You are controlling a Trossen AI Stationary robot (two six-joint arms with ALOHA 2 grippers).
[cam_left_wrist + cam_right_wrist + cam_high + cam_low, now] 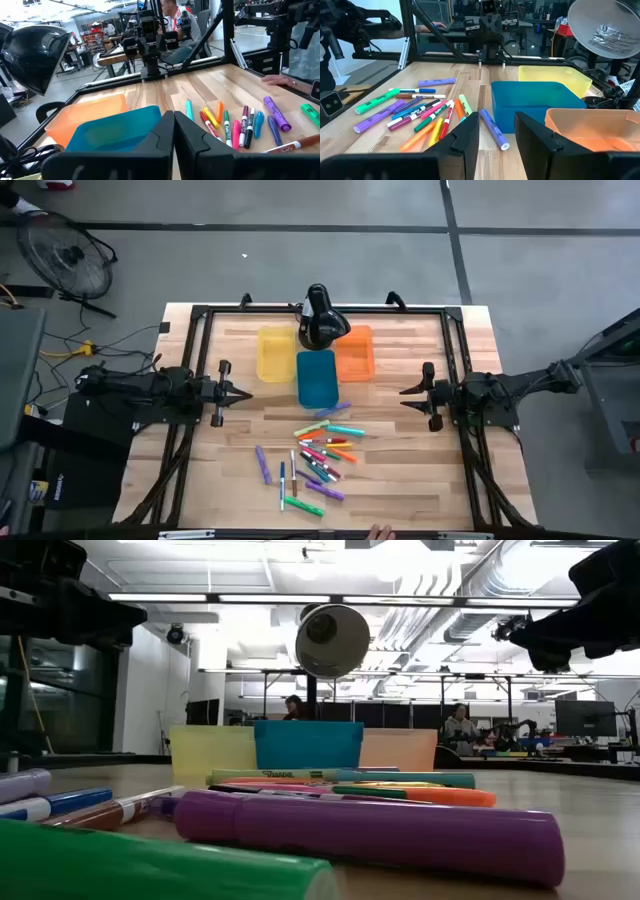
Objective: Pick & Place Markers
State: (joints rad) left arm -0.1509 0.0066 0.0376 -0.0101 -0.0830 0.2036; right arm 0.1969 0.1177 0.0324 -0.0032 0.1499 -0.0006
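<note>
Idle: left gripper [243,393] shut, right gripper [405,392] parted, empty.

Both arms stretch level over the table's sides, pointing inward at each other. The left gripper [243,393] has its fingers pressed together; the right gripper [405,393] holds its fingers apart, gripping nothing.

Table [400,470]: pale wood planks, smooth, w/ dark metal frame. Bins yellow [275,352], blue [316,378], orange [355,352]: translucent plastic, semi-matt. Markers [318,458]: smooth plastic, slight sheen. Lamp [320,318]: glossy black.
</note>
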